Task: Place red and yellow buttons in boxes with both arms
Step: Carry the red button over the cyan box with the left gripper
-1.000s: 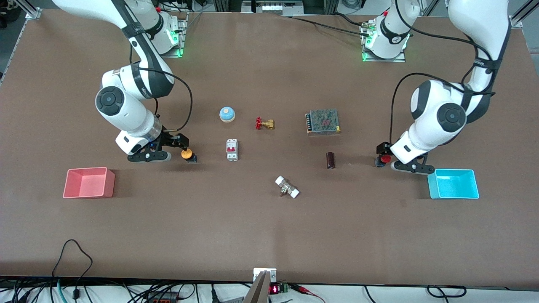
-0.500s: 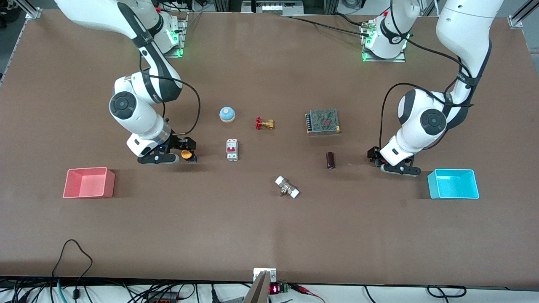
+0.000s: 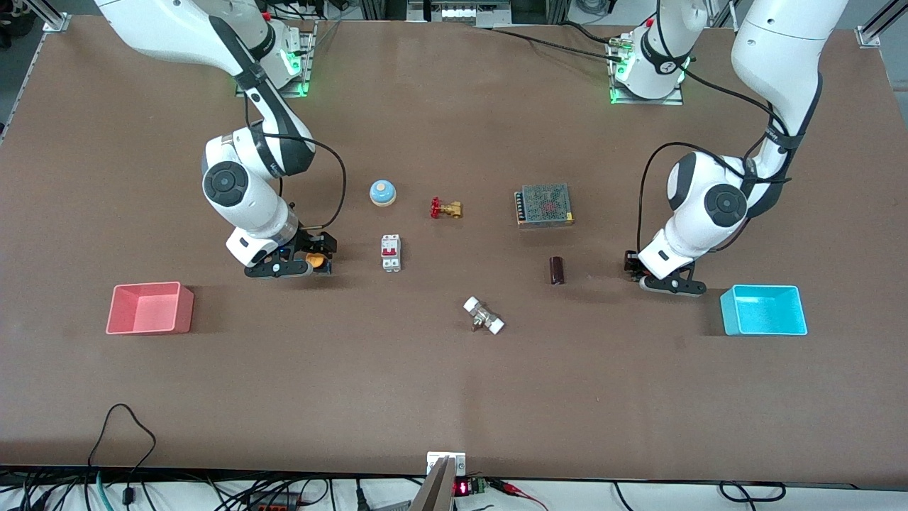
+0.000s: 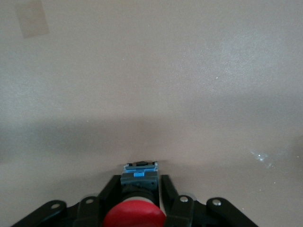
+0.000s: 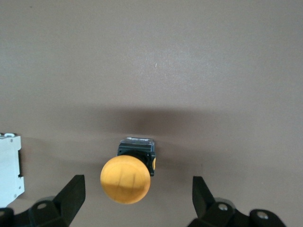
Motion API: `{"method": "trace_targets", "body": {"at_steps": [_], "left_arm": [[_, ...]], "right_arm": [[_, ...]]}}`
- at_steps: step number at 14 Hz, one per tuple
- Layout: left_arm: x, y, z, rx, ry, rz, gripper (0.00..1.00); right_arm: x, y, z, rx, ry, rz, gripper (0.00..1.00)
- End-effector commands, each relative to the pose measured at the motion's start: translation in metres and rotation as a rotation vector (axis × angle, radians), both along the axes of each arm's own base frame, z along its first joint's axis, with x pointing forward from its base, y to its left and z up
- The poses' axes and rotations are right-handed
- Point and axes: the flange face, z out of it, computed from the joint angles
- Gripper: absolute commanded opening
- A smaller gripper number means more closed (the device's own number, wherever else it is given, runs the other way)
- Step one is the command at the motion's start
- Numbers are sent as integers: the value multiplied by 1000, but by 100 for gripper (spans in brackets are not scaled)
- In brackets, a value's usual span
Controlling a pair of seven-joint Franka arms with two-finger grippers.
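The yellow button (image 3: 317, 260) stands on the table between the wide-open fingers of my right gripper (image 3: 312, 257). The right wrist view shows its cap (image 5: 125, 179) with clear gaps to both fingers of that gripper (image 5: 137, 179). The red button (image 4: 135, 215) stands on the table under my left gripper (image 3: 633, 267), which hides it in the front view. In the left wrist view the narrowed fingers of that gripper (image 4: 138, 177) sit against the button's dark base. The pink-red box (image 3: 149, 323) lies near the right arm's end, the cyan-blue box (image 3: 766, 328) near the left arm's end. Both are empty.
Between the arms lie a blue bell (image 3: 382, 192), a brass valve with a red handle (image 3: 445, 209), a white circuit breaker (image 3: 390, 252), a metal power supply (image 3: 544, 205), a dark cylinder (image 3: 557, 270) and a white-ended fitting (image 3: 484, 316). The breaker also shows in the right wrist view (image 5: 9, 165).
Both arms have moved toward the table's middle. My right gripper has come around the yellow button. My left gripper has moved over the red button, which no longer shows in the front view.
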Motion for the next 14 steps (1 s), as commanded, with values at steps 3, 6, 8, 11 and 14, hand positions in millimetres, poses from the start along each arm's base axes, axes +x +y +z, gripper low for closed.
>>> {"method": "trace_targets", "body": {"at_steps": [3,6,8,11,14], "left_arm": [[28,15,54,17,-41,0,23],[75,33,124,40,38,4,23],[100,59,163,46,76,47,24],[124,127,161,44,90,122,24],[125,172,127,36,120,137,24]], "right_arm": [[-2,14,-8,1,-13,-19,100],[0,17,-10,5,-16,-36,100],[1,18,-10,5,-18,-35,100],[1,17,-10,-18,-31,-2,97],[4,17,-9,-18,-36,0,96]]}}
